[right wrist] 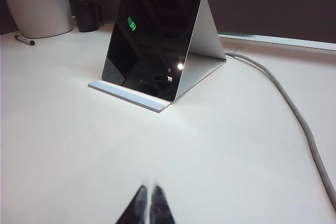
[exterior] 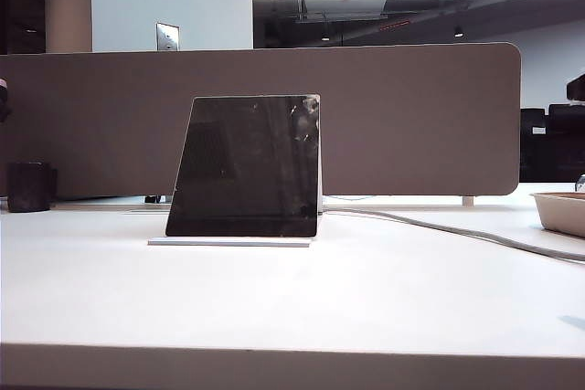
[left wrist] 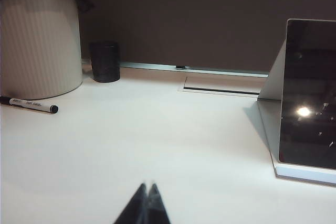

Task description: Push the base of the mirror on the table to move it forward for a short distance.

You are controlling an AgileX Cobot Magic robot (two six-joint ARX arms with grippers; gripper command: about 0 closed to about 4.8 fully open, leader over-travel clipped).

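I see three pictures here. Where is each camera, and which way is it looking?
Exterior view: low at the table front, facing the mirror and divider; no arm shows.
Left wrist view: on the left arm, left gripper shut, mirror at its side.
Right wrist view: on the right arm, right gripper shut, facing the mirror.
All share the mirror and its base.

The right claw (right wrist: 147, 203), tips together, hangs over the table (right wrist: 79, 150), well short of the mirror (right wrist: 155, 30).

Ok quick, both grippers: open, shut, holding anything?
Left gripper: shut, empty, above bare table, left of the mirror.
Right gripper: shut, empty, short of the mirror's base.
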